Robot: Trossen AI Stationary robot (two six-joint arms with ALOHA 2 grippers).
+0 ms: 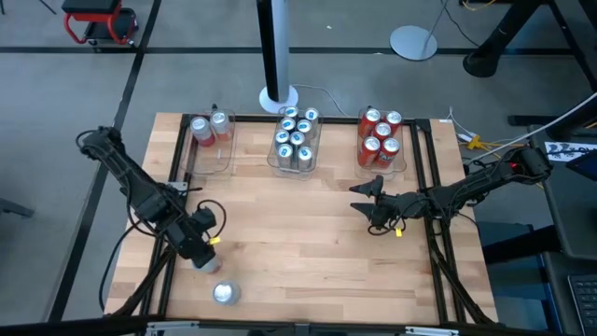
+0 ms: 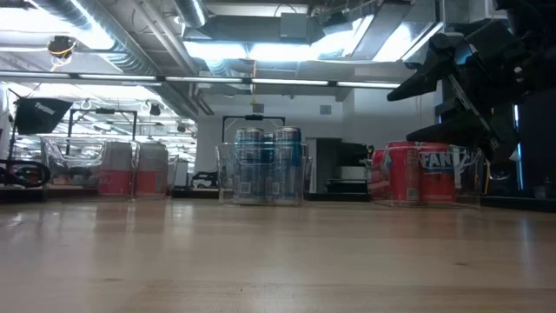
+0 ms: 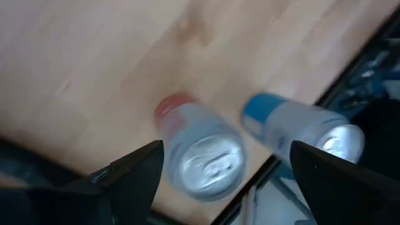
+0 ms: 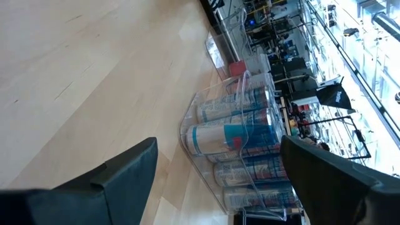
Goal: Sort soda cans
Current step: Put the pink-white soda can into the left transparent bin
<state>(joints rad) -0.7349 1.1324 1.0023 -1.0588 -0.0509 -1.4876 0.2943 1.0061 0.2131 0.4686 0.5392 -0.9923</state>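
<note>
Nearest the overhead camera, at six o'clock on the wooden table (image 1: 308, 243), a silver can (image 1: 226, 294) with a blue band stands. Just above it, the left gripper (image 3: 222, 172) hangs with fingers spread apart over a silver can with a red band (image 3: 200, 153); the blue-banded can (image 3: 300, 128) stands beside it. At three o'clock, the right gripper (image 1: 368, 201) hovers released, empty. At twelve o'clock, three clear bins (image 1: 297, 163) hold silver, blue-and-white cans (image 1: 296, 138) and red cans (image 1: 381, 135).
</note>
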